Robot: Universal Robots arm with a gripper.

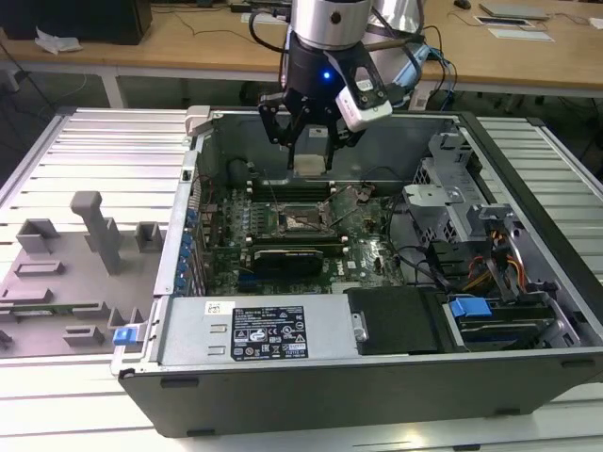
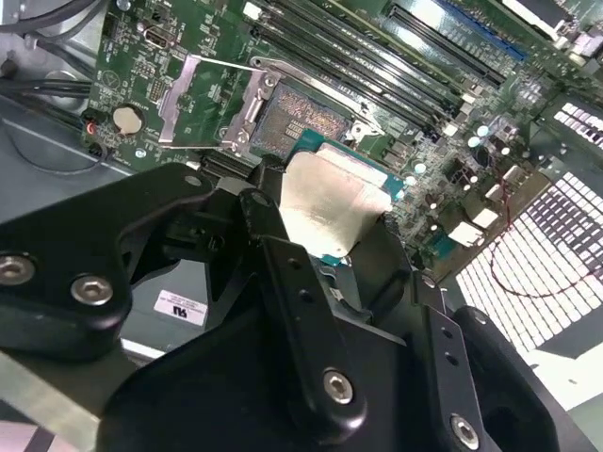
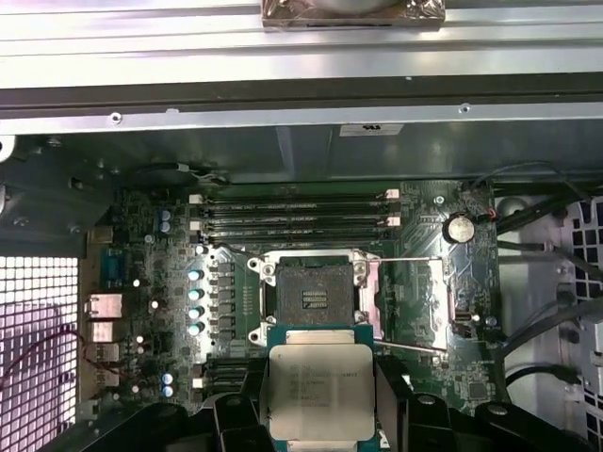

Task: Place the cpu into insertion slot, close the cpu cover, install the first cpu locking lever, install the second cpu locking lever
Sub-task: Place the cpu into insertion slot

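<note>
No readable text (sticker (image 1: 273, 331) included)

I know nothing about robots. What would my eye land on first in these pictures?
First, the black gripper hanging over an opened computer case in the exterior view, pinching a small silver chip. Next, in the first wrist view, the square socket on the green circuit board, uncovered and empty, with the chip held close to it but not in it.
</note>
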